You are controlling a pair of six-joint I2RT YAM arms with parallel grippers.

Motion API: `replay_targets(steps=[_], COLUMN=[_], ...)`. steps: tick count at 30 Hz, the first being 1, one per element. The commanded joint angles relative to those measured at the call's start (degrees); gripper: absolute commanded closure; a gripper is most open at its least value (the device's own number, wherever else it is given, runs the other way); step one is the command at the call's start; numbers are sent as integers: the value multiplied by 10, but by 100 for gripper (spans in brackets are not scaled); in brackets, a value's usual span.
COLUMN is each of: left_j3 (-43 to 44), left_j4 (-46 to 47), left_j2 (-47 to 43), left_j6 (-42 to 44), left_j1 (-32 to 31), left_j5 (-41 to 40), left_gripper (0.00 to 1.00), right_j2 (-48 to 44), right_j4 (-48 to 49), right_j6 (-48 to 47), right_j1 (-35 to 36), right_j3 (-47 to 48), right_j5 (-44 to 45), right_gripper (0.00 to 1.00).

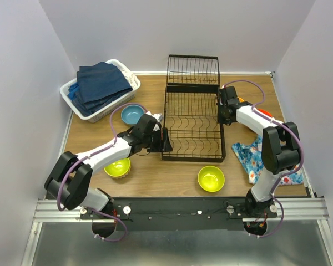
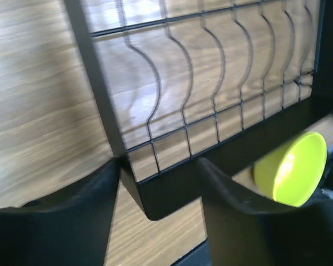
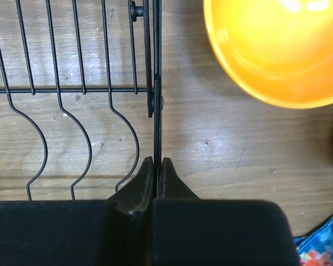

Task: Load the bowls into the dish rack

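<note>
Dish rack (image 3: pixel 156 55) edge — within right end effector (image 3: pixel 157 164)

A white basket (image 1: pixel 65 90) of navy towels (image 1: pixel 101 84) (folded, stacked) sits far-left on the wooden table (image 1: pixel 166 176); floral cloth (image 1: pixel 250 156) right.

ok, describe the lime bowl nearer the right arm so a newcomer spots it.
Start from the black wire dish rack in the middle of the table. Just off its near right corner, toward the arm bases, sits a lime-yellow bowl. Its lime twin lies further left, partly under the left arm.
</note>
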Motion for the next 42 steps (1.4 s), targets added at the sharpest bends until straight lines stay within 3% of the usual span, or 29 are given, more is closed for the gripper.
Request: replay_targets(steps=[1,7,13,19,20,24,26,30,33,37,42], left_j3=[-11,13,64,59,60,77,89,113,152,211,242], left_j4=[67,71,-9,-65,-78,-110,-119,-125,-152,-191,-198], left_j2=[-27,-52,-65,-94,-98,-100,-96,-64,-12,64,136], left_j6=[14,67,155,240,260,394,492,596,638,645,643], left_j1=[-6,5,54,116,127,161,162,162,162,167,178], left_j5=[87,113,117,77,66,15,-13,-45,-67,-87,-108], left_gripper=[29,20,16,16,16,14,14,14,21,33,37], right_j2=[-14,-18,-11,-9,-12,-43,-68,-137,-189,-248,-316], right_j4=[39,73,80,74,70,39,10,-39,-80,-116,-142], right_j6=[-85,-98,-81,-64,-64,-71,-81,-104,-121,-145,-152], right_j1=[6,6,6,6,6,6,6,6,6,4,-1], right_j3=[-14,-26,-10,0,0,12,15,15,14,2,-10], right_j5=[-17,-38,-34,-36,-34,-22,-12,-16,-44,-87,-90], right_gripper=[99,99,99,99,97,63,58,32,26,25,24])
